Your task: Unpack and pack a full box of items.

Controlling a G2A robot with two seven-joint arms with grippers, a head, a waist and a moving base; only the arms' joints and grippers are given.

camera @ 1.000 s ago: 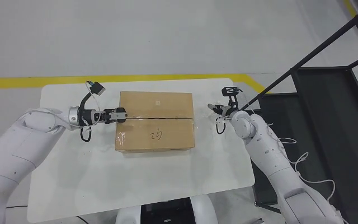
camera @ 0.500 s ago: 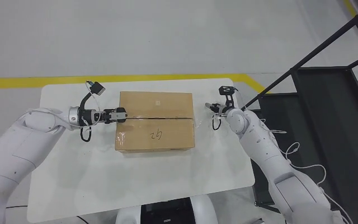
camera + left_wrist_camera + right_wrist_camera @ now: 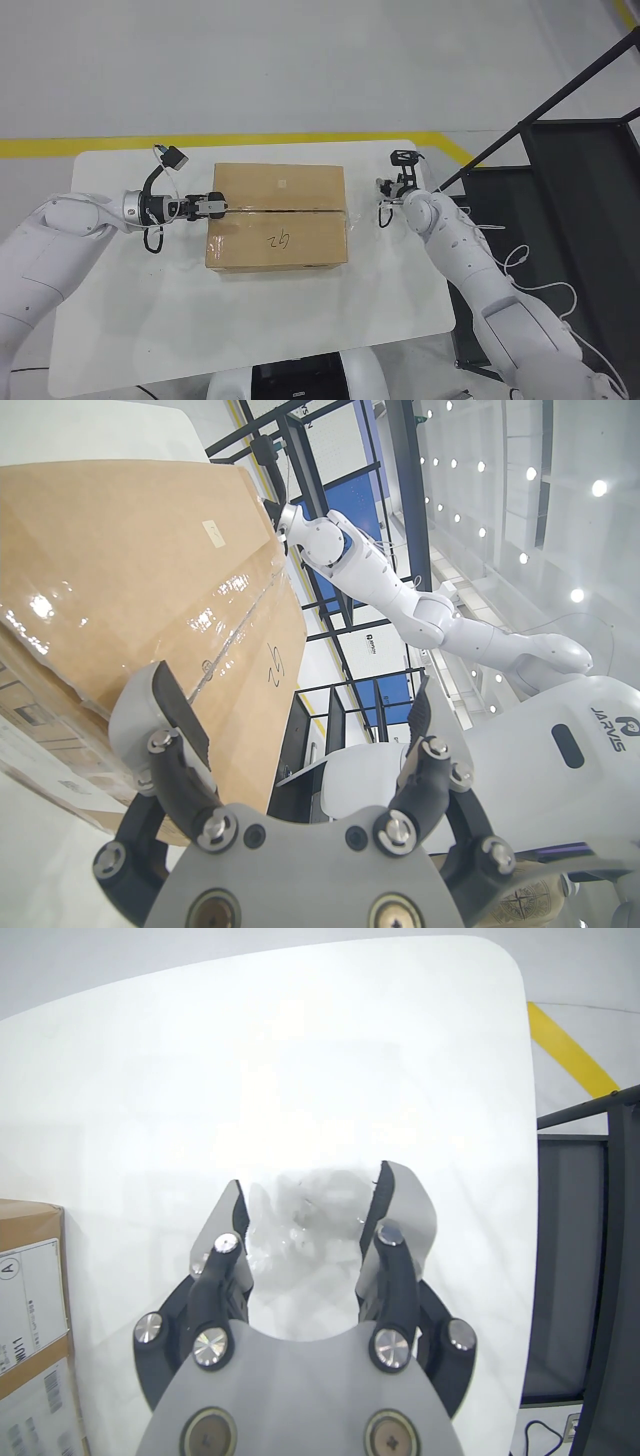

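A closed cardboard box (image 3: 279,215) with a taped middle seam sits in the centre of the white table (image 3: 130,300). My left gripper (image 3: 222,206) is at the box's left end, level with the seam. In the left wrist view it (image 3: 295,710) is open, with one finger (image 3: 175,710) against the box (image 3: 125,565) at the taped edge. My right gripper (image 3: 381,188) is just off the box's right end, over the table. It (image 3: 312,1205) is open, and a crumpled bit of clear tape (image 3: 300,1223) lies between its fingers. The box's labelled end (image 3: 30,1308) shows beside it.
A black metal rack (image 3: 580,200) stands right of the table, with a slanted black bar (image 3: 560,95) above it. A yellow floor line (image 3: 100,145) runs behind the table. Bare table surface lies in front of the box and to both sides.
My right gripper has shifted a little toward the table's far side and turned at the wrist. The left arm and the box have stayed still.
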